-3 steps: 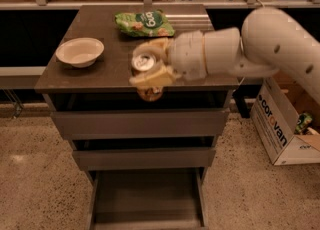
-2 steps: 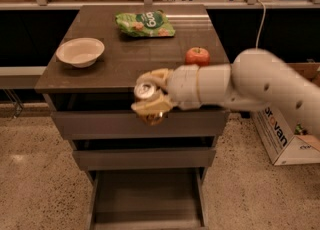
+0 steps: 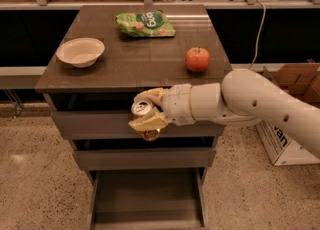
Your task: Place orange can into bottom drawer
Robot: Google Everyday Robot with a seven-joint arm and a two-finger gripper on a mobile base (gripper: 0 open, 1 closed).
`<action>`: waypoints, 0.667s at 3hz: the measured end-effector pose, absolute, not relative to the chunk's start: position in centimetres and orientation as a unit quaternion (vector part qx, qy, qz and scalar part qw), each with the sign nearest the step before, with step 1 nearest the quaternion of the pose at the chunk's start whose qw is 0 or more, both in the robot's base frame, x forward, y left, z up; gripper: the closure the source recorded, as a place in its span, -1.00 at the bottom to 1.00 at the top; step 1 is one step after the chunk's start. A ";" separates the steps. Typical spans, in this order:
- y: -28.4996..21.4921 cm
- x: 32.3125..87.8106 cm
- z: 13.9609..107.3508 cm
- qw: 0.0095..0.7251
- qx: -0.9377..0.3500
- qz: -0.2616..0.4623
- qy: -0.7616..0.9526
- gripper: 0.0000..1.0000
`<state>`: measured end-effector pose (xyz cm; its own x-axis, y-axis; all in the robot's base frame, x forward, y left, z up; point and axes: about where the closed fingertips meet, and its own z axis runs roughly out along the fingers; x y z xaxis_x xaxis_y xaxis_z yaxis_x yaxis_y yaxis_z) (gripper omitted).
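Observation:
My gripper (image 3: 146, 112) is shut on the orange can (image 3: 143, 109), whose silver pull-tab top faces up and whose coppery bottom shows below the fingers (image 3: 150, 122). I hold it in the air in front of the top drawer's face, past the cabinet's front edge. The bottom drawer (image 3: 148, 196) is pulled out below, a wide shallow grey-brown tray with a bare floor. The can hangs well above it, roughly over its middle. My white arm reaches in from the right.
On the cabinet top (image 3: 125, 64) stand a red apple (image 3: 197, 59), a cream bowl (image 3: 80, 52) and a green snack bag (image 3: 145, 23). The two upper drawers (image 3: 145, 157) are shut. A cardboard box (image 3: 292, 119) sits on the floor at right.
My gripper has carried the can off the cabinet top, forward and downward in front of the drawers. The arm dropped lower, uncovering the apple.

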<state>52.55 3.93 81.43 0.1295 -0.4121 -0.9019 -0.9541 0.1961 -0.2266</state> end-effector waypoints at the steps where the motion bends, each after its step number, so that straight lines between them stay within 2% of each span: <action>1: 4.3 52.7 79.9 0.471 -0.573 0.299 0.600 1.00; 2: 4.1 50.0 73.3 0.483 -0.527 0.362 0.598 1.00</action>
<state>50.03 4.07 73.34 0.0230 -0.2810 -0.9594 -0.9801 0.1829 -0.0771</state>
